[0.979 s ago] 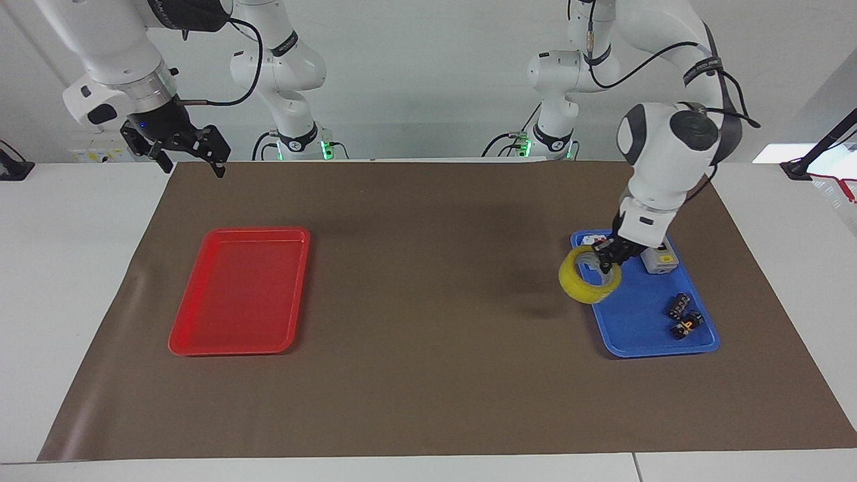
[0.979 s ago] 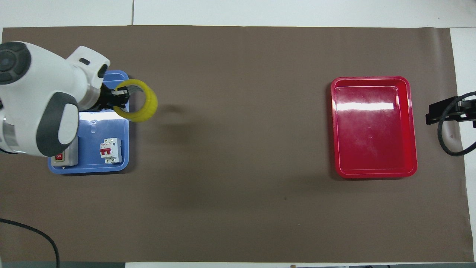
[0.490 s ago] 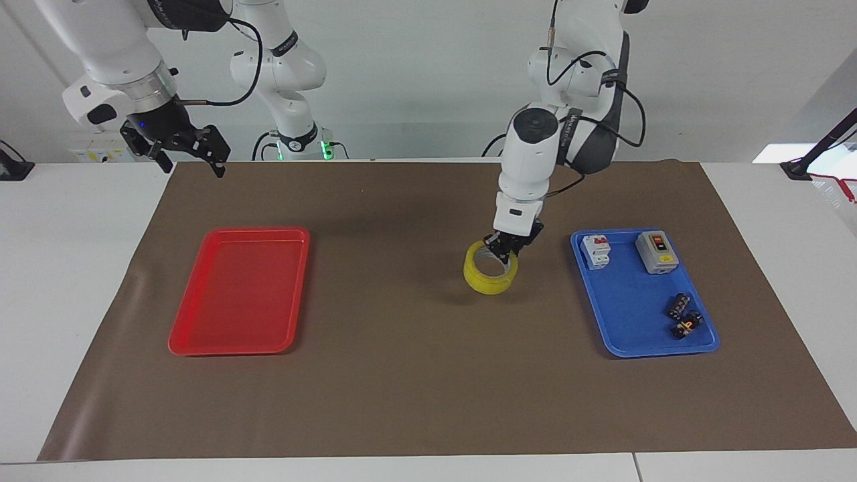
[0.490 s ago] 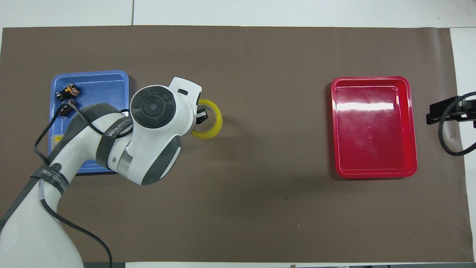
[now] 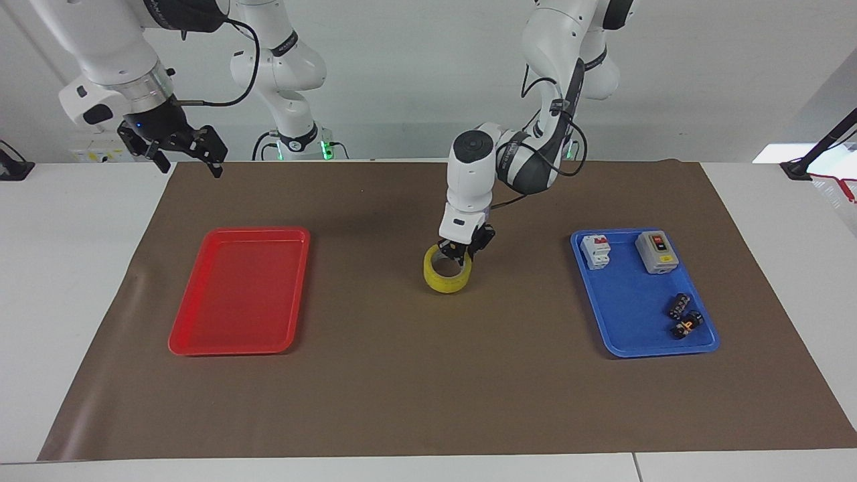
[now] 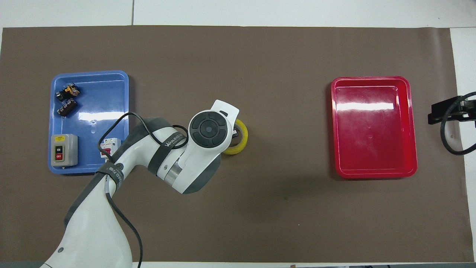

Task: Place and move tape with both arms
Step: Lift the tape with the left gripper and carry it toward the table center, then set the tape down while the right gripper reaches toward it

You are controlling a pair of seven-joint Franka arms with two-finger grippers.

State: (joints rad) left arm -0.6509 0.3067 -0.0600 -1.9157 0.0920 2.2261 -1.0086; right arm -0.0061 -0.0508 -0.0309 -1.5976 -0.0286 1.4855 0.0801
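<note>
Now, change: you have carried the tape (image 5: 447, 271) off the blue tray (image 5: 626, 328) and toward the middle of the brown mat (image 5: 428, 388) within the last two seconds; the right arm has not moved.
Left gripper (image 5: 462, 250): its jaws are clamped on the rim of the tape, on the side nearer the robots.
Right gripper (image 5: 175, 146): you have it waiting in the air over the mat at its own end of the table, jaws apart.
Tape position: low at the mat, between the blue tray and the red tray (image 5: 241, 288), well apart from both.
Around: the blue tray holds a grey switch box (image 5: 656, 252), a white breaker (image 5: 595, 251) and small black parts (image 5: 683, 316).
In the way: the mat between the tape and the red tray is bare.
Tape look: translucent yellow roll, whitish inner ring, hole facing up.
</note>
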